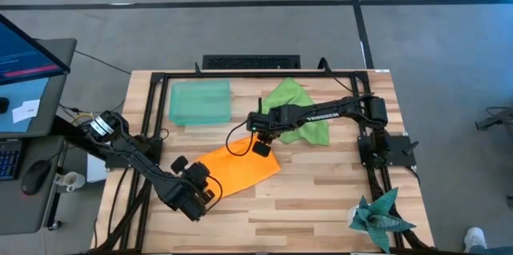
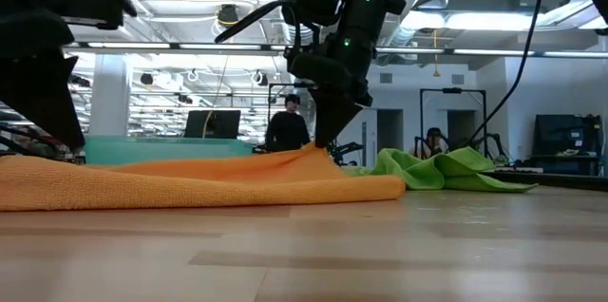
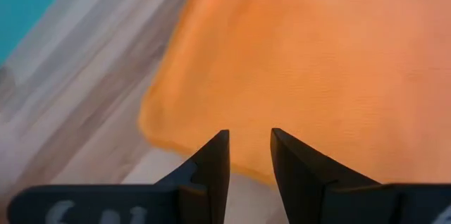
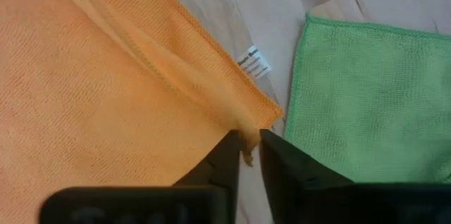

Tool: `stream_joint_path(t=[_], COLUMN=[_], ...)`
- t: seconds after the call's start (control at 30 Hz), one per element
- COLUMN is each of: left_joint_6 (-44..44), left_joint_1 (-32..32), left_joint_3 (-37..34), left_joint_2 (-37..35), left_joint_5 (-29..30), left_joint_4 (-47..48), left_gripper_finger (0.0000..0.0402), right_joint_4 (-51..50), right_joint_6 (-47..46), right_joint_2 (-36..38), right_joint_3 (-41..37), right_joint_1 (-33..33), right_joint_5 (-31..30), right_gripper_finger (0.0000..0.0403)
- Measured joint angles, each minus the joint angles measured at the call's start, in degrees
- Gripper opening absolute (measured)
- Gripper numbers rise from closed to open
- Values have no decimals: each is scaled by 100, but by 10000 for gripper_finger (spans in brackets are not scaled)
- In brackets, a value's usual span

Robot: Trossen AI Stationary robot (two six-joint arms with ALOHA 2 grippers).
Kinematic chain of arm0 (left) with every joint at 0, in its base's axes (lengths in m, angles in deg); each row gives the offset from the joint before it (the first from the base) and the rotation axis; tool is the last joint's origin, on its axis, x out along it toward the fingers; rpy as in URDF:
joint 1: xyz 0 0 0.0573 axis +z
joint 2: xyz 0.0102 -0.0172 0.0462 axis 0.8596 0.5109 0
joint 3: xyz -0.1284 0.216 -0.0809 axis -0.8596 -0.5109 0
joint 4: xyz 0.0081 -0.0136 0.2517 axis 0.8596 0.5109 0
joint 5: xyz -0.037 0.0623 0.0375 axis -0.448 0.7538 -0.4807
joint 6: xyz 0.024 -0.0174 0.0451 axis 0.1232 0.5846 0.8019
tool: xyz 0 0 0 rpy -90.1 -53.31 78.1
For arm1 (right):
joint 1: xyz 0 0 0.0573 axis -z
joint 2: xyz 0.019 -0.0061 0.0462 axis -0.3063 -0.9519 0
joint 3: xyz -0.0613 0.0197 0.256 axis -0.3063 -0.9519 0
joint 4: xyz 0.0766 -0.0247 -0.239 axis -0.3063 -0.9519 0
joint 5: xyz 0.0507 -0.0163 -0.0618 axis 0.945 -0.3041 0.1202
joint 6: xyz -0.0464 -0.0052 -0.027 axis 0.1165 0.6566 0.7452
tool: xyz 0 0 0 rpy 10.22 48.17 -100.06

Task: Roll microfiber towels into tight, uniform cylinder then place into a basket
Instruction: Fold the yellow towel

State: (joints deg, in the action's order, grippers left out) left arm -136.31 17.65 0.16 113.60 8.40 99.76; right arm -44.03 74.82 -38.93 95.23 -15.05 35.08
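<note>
The orange towel (image 1: 240, 168) lies mid-table, mostly flat, folded over along its near side. My right gripper (image 4: 246, 138) is at its far right corner, shut on it. My left gripper (image 3: 250, 136) stands open over the towel's near left edge (image 3: 211, 153), with orange cloth showing between the fingertips; I cannot tell whether they touch it. The lime green towel (image 1: 300, 115) lies crumpled on the table right of the orange one. The mint-green basket (image 1: 199, 103) stands at the far left with nothing in it. My right gripper pinches the orange towel's far right corner (image 4: 248, 131) between its two fingertips, close to the white tag (image 4: 254, 63). The fingers come from above, slanting down. The corner is drawn up into a small peak (image 2: 316, 153); the rest lies on the table.
A dark teal spiky cloth (image 1: 381, 216) lies at the table's near right corner. A black frame (image 1: 152, 78) runs around the table's edges. A desk with a monitor (image 1: 32, 54) stands left of the table. People show in the room beyond (image 2: 288, 126).
</note>
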Motion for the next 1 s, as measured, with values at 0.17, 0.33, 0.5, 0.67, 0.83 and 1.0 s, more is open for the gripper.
stream_joint_path(t=[0.17, 0.33, 0.5, 0.67, 0.83, 1.0], left_joint_6=[344, 462, 460, 447, 467, 844], left_joint_1=[0, 0, -29, -63, -63, -68], left_joint_3=[0, 0, 0, 0, 0, 2], left_joint_2=[0, 0, 0, -2, -4, 61], left_joint_5=[15, 31, 109, 157, 331, 444], left_joint_4=[-287, -418, -423, -502, -625, -1254], left_gripper_finger=[96, 96, 96, 96, 96, 96], right_joint_4=[-7, -669, -1232, -1133, -11, 1464], right_joint_6=[129, 182, 728, 867, 900, 727], right_joint_2=[1, 32, 256, 786, 1338, 1590], right_joint_3=[0, 278, 398, -159, -1299, -2239], right_joint_1=[36, 225, 342, 198, -214, -698], right_joint_5=[12, 38, 36, 48, 392, 515], right_gripper_finger=[135, 167, 176, 169, 158, 150])
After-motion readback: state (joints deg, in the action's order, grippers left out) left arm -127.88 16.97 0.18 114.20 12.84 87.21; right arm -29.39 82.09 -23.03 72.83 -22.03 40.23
